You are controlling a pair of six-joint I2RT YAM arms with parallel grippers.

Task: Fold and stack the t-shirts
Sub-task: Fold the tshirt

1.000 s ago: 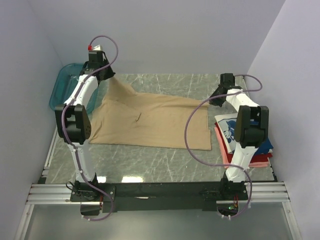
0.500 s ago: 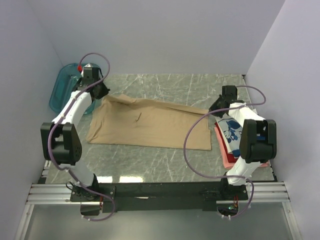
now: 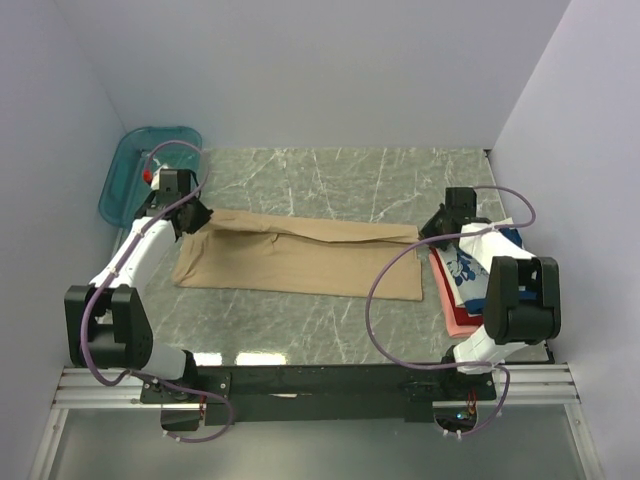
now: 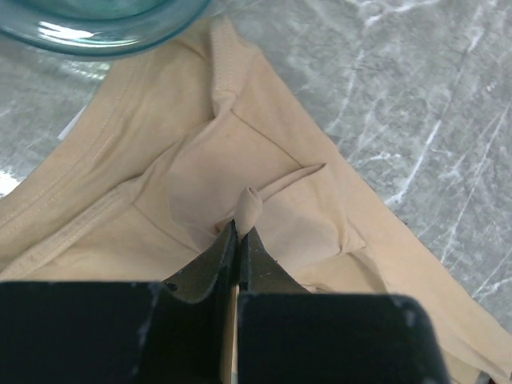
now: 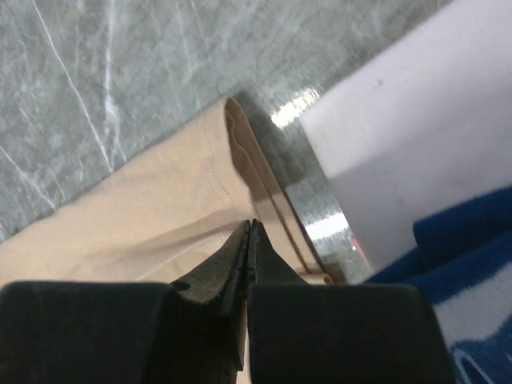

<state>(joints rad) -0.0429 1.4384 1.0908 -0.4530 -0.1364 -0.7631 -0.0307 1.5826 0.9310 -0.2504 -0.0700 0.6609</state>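
The tan t-shirt (image 3: 300, 255) lies across the middle of the table as a long, narrow band with its far part folded over toward the front. My left gripper (image 3: 198, 222) is shut on a pinch of its cloth at the left end, which shows in the left wrist view (image 4: 238, 228) amid bunched tan fabric (image 4: 264, 160). My right gripper (image 3: 428, 231) is shut on the shirt's right edge, with the hem showing in the right wrist view (image 5: 249, 228). A stack with a navy white-printed shirt (image 3: 462, 265) over red and pink ones (image 3: 452, 308) lies at the right, partly under my right arm.
The teal basket (image 3: 128, 165) stands at the far left corner, its rim just beyond the shirt in the left wrist view (image 4: 104, 28). White cloth on the stack lies close beside my right gripper. Navy cloth (image 5: 472, 264) shows next to it.
Both grippers moved down and toward the near side with the tan shirt's far edge, laying it over the rest. The shirt now shows as a narrower band.
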